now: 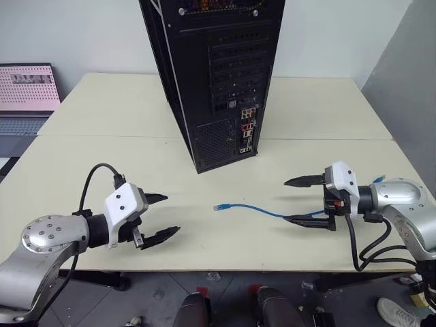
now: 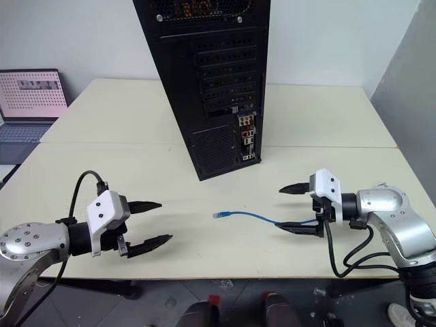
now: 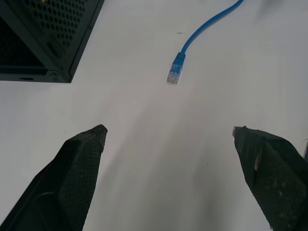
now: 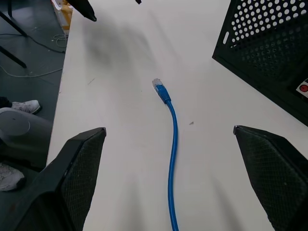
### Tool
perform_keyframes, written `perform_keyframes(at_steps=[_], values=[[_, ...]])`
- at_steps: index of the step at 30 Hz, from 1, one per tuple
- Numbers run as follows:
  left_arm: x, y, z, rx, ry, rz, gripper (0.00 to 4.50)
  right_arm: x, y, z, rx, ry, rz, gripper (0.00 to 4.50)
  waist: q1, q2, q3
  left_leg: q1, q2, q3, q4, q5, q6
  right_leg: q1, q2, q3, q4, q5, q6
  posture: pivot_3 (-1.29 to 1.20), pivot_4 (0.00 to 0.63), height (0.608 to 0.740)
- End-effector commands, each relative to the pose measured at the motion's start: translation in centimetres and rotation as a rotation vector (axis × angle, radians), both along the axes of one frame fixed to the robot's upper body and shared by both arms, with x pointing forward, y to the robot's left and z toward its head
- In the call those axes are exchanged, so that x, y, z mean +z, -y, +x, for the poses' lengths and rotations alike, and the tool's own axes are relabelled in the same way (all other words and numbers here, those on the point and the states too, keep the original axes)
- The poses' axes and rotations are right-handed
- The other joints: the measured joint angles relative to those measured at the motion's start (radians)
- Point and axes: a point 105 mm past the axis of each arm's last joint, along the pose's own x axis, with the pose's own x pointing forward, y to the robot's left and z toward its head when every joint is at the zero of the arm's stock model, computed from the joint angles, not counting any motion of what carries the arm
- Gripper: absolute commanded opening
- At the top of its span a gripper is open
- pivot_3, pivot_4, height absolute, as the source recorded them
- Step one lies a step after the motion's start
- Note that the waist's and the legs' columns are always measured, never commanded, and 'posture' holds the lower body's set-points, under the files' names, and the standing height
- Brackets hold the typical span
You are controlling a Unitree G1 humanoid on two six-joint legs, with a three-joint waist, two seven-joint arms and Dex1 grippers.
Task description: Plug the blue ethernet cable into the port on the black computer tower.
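Head views: tower [image 1: 218, 75] upright at far centre of the tabletop [image 1: 102, 157], port [image 1: 246, 127] in its connector panel low on the rear face. Cable [image 1: 262, 210] lying flat on the near tabletop, clear plug pointing left, running right into the gap of the right pincer [image 1: 303, 199]. Right pincer spread wide, nothing gripped. Left pincer [image 1: 162, 216] near left, spread wide, empty, well apart from the plug.

Left wrist: fingers [image 3: 77, 168] apart over bare tabletop, cable plug beyond them, tower corner alongside.

Right wrist: cable passing between spread fingers [image 4: 72, 178], touching neither.
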Motion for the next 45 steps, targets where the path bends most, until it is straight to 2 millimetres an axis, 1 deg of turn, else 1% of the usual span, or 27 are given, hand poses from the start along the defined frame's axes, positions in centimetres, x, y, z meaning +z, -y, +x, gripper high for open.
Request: perform_keyframes(at_steps=[1,7,11,13,15,18,21,25,27,29,31,35,38,43,45], values=[[1.1,0.6,-0.3,-0.040,0.066,0.012,4.47,0.6,-0.3,0.1,0.015,0.038,-0.007,4.48,0.000,0.000,0.000,0.000,0.000,0.000,0.000,0.000,0.000,0.000,0.000,0.000,0.000,0.000,0.000,0.00,0.150,0.740],[0.8,0.6,-0.4,-0.052,0.061,0.034,4.47,0.2,-0.5,-0.1,0.016,0.024,-0.013,4.48,0.000,0.000,0.000,0.000,0.000,0.000,0.000,0.000,0.000,0.000,0.000,0.000,0.000,0.000,0.000,0.00,0.150,0.740],[-0.4,0.5,-0.8,-0.074,0.042,0.090,4.47,-0.5,-1.1,0.1,0.013,0.019,-0.021,4.48,0.000,0.000,0.000,0.000,0.000,0.000,0.000,0.000,0.000,0.000,0.000,0.000,0.000,0.000,0.000,0.00,0.150,0.740],[-1.1,0.4,-1.0,-0.088,0.027,0.123,4.47,-1.0,-1.8,0.3,0.014,0.018,-0.019,4.48,-0.001,0.000,0.000,0.000,0.000,0.000,0.000,0.000,0.000,0.000,0.000,0.000,0.000,0.000,0.000,0.00,0.150,0.740],[-1.7,-0.2,-0.8,-0.092,0.021,0.168,4.47,-1.4,-2.9,0.6,0.022,0.014,-0.004,4.48,-0.001,0.000,0.000,0.000,0.000,0.000,0.000,0.000,0.000,0.000,0.000,0.000,0.000,0.000,0.000,0.00,0.150,0.740],[-1.8,-0.5,-0.6,-0.099,0.032,0.170,4.47,-2.1,-4.7,1.0,0.057,0.007,0.011,4.48,-0.002,0.000,0.000,0.001,-0.001,0.000,0.000,0.000,0.000,-0.001,0.001,0.000,0.001,0.000,0.000,0.00,0.150,0.740],[-1.7,-0.4,-0.4,-0.112,0.050,0.169,4.47,-3.6,-6.7,1.5,0.099,0.005,-0.005,4.48,-0.001,0.000,0.000,0.000,0.000,0.000,0.000,0.000,0.000,-0.001,0.001,0.000,0.001,0.001,-0.002,0.00,0.150,0.740],[-1.8,-0.3,-0.2,-0.119,0.063,0.167,4.47,-5.1,-9.0,2.9,0.106,-0.002,-0.004,4.48,-0.001,0.000,0.000,0.000,0.000,0.001,0.000,0.000,0.000,-0.001,0.001,-0.001,0.001,0.002,-0.005,0.00,0.150,0.740],[-1.9,-0.2,-0.2,-0.122,0.064,0.166,4.47,-5.7,-9.9,4.1,0.088,-0.001,0.003,4.48,-0.001,0.000,0.000,0.000,0.000,0.001,0.000,0.000,0.000,-0.002,0.001,-0.001,0.001,0.003,-0.005,0.00,0.150,0.740],[-2.0,-0.2,-0.3,-0.123,0.064,0.165,4.47,-6.0,-10.6,5.1,0.075,-0.001,0.009,4.48,-0.002,0.000,0.000,0.000,0.000,0.001,0.000,0.000,0.000,-0.002,0.001,-0.001,0.001,0.003,-0.005,0.00,0.150,0.740],[-2.1,-0.2,-0.4,-0.124,0.064,0.166,4.47,-6.5,-10.8,5.5,0.074,-0.006,0.001,4.48,-0.002,0.000,0.000,0.000,0.000,0.001,0.000,0.000,0.000,-0.002,0.001,-0.001,0.001,0.003,-0.005,0.00,0.150,0.740],[-2.1,-0.1,-0.5,-0.122,0.072,0.162,4.47,-7.6,-10.3,5.8,0.082,-0.022,-0.039,4.48,0.000,0.000,0.000,-0.001,0.000,0.001,0.000,0.000,0.000,-0.002,0.001,-0.002,0.001,0.003,-0.005,0.00,0.150,0.740],[-2.2,-0.1,-0.6,-0.118,0.076,0.156,4.50,-7.7,-9.9,5.8,0.089,-0.014,-0.052,4.04,-0.001,0.000,0.000,0.000,0.000,0.001,0.000,0.000,0.000,-0.002,0.000,-0.001,0.001,0.003,-0.005,0.00,0.150,0.740],[-2.4,0.0,-0.5,-0.114,0.076,0.143,4.50,-7.8,-9.6,5.8,0.081,-0.011,-0.059,3.01,-0.001,0.000,0.000,0.000,0.000,0.000,0.000,0.000,0.000,-0.002,0.000,-0.002,0.002,0.003,-0.005,0.00,0.150,0.740],[-2.4,0.2,-0.2,-0.108,0.080,0.130,4.50,-7.8,-9.7,5.9,0.070,-0.009,-0.063,2.49,-0.001,0.000,0.000,0.000,0.000,0.000,0.000,0.000,0.000,-0.002,0.000,-0.002,0.002,0.003,-0.005,0.00,0.150,0.740]])
